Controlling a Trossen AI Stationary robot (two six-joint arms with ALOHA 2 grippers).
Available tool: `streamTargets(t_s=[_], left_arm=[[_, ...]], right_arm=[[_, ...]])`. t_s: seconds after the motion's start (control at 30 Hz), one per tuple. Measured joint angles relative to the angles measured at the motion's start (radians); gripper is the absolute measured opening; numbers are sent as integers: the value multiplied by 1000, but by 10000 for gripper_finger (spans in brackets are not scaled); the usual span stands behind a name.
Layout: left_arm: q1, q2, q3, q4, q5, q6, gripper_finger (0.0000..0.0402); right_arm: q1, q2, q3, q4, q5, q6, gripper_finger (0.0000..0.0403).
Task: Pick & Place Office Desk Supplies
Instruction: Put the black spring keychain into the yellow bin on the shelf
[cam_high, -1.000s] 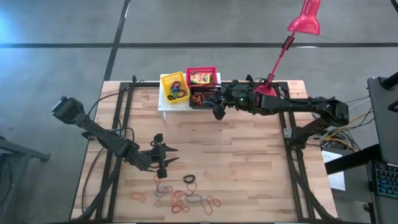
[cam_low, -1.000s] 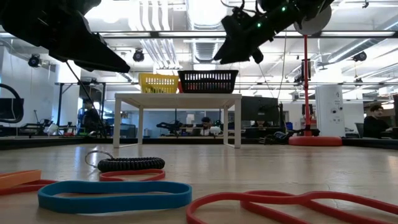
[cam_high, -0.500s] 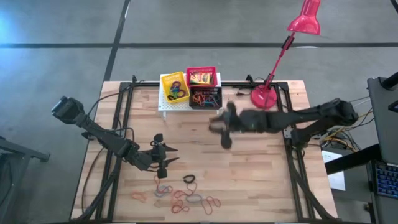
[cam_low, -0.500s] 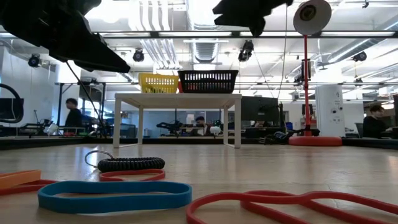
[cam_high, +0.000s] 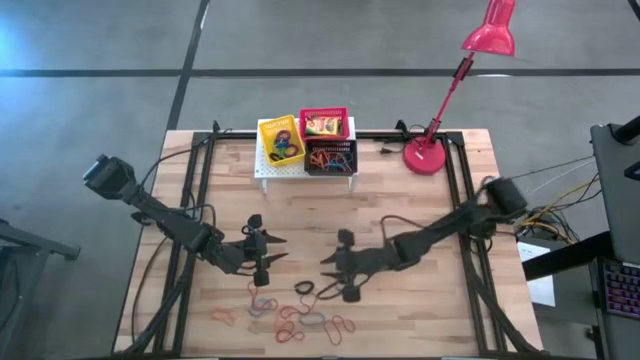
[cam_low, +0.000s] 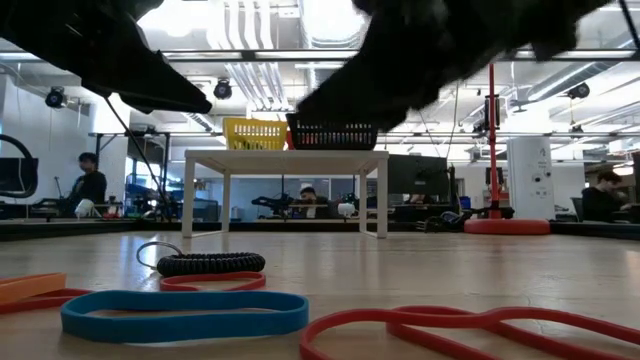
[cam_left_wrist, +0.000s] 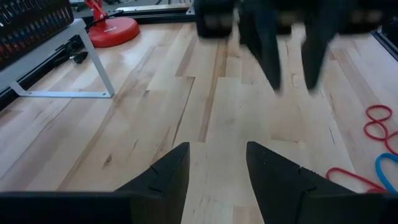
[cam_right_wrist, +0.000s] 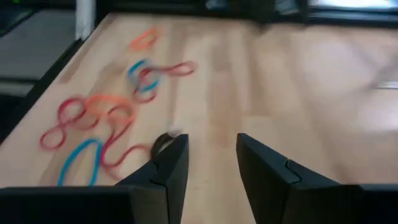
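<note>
Several thin elastic loops in red, orange and blue (cam_high: 300, 318) lie flat near the table's near edge, with a black coiled loop (cam_high: 304, 289) just beyond them. The low view shows the blue loop (cam_low: 185, 312) and the black coil (cam_low: 210, 263) up close. My right gripper (cam_high: 330, 275) is open and hovers beside the black loop (cam_right_wrist: 163, 142), touching nothing. My left gripper (cam_high: 272, 252) is open and holds still above the wood, beyond the left part of the pile. Yellow-green boxes (cam_high: 322, 125) sit in the red basket.
The yellow basket (cam_high: 281, 140), the red basket (cam_high: 325, 112) and the black basket (cam_high: 331, 157) stand on a white riser (cam_low: 286, 158) at the far edge. The red lamp's base (cam_high: 424, 158) is to its right. Bare wood lies between the riser and the loops.
My right arm has swung from the baskets at the far edge across the table toward the near edge. It has come down low, beside the pile of loops. The left arm and the loops have stayed where they were.
</note>
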Motion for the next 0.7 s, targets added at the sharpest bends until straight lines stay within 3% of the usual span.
streamTargets(t_s=[0.17, 0.3, 0.5, 0.7], left_arm=[[5, 0, -7, 6, 0, 0, 163], [6, 0, -10, 8, 0, 0, 163], [8, 0, -10, 15, 0, 0, 163], [8, 0, -10, 14, 0, -1, 163]], right_arm=[[-61, 139, 80, 19, -295, -40, 122], [-127, 213, 158, -9, -455, -55, 123], [-188, 320, 314, -204, -640, -94, 163], [-201, 353, 438, -408, -685, -236, 194]])
